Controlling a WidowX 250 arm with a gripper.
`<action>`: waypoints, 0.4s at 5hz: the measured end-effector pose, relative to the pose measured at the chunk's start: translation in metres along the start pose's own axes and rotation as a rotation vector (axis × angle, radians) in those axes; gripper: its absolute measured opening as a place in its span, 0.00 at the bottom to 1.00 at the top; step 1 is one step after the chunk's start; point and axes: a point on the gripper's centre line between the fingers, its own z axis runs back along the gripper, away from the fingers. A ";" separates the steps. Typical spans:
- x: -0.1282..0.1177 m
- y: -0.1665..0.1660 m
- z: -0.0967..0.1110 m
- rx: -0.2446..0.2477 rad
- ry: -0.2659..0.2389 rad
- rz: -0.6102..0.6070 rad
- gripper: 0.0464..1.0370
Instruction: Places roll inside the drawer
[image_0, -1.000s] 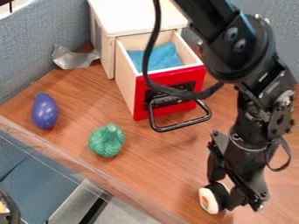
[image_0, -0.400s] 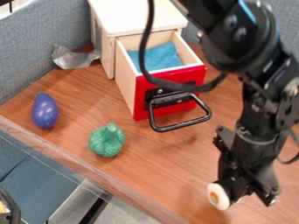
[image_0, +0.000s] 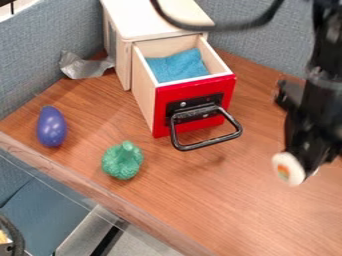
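Rising from the near part of the table, the roll is moving rearward, the gripper is clamping it at the right, and this lift is setting up a leftward transfer past the handle into the open drawer, where a blue cloth is lying.

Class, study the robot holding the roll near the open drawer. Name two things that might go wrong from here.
The roll sits out at the tip of the claw, so it may slip and drop on the table. The black handle juts out from the drawer's red front; a low approach might knock against it.
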 end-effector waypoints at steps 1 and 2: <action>0.010 0.017 0.016 -0.021 -0.038 0.047 0.28; 0.024 0.064 0.033 0.014 -0.107 0.133 0.28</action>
